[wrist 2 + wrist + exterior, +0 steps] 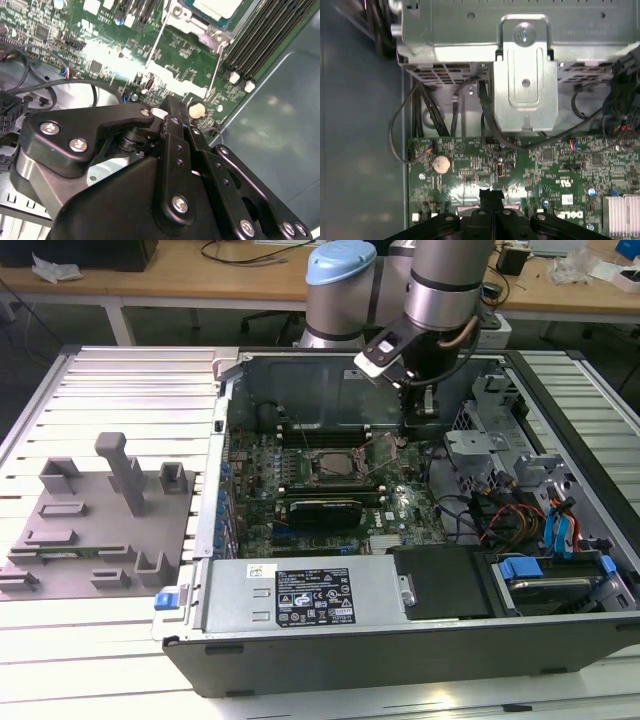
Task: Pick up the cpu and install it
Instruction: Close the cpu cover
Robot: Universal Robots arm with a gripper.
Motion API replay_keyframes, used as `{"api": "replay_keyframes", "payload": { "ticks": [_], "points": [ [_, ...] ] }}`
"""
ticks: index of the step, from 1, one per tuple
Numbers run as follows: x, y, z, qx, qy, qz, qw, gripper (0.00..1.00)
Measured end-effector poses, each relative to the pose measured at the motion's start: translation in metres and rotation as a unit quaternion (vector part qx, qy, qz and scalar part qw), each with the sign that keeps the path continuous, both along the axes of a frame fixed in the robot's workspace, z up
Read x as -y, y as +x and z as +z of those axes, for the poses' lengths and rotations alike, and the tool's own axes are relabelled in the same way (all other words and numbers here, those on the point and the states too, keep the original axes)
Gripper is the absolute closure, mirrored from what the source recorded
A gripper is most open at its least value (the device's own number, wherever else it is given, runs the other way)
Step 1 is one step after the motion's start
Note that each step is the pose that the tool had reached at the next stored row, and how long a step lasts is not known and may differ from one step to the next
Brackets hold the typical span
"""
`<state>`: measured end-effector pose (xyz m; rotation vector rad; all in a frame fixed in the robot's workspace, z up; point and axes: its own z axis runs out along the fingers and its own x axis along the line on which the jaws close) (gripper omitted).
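Note:
The cpu (333,466) lies flat in its socket in the middle of the motherboard (400,505), pale silver top up. In the second wrist view the cpu (220,6) shows at the picture's edge, with the socket's thin wire levers (218,65) standing up beside it. My gripper (423,412) hangs inside the open case (400,650), to the exterior view's right of the socket and a little above the board. In both wrist views its black fingers (490,196) are pressed together over the green board, with nothing seen between them; the fingertips (172,102) stay clear of the cpu.
A grey fixture plate (100,510) with posts lies at the exterior view's left. A power supply (300,595) runs along the case front, and a metal drive cage (490,440) and cables (500,520) crowd the right. A steel bracket (525,80) and black cables (435,115) lie beyond the board's edge.

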<state>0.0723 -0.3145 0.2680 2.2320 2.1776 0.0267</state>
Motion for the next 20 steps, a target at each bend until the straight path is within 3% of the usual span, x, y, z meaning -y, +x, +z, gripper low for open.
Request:
{"api": "replay_keyframes", "payload": {
  "ticks": [3,14,20],
  "points": [
    [0.0,0.0082,-0.0047,-0.0024,0.0,0.0,1.0,0.89],
    [0.0,0.0091,-0.0285,-0.0135,0.0,0.0,0.9999,0.89],
    [0.0,0.0087,-0.029,-0.0136,0.0,0.0,0.9999,0.89]
  ]
}}
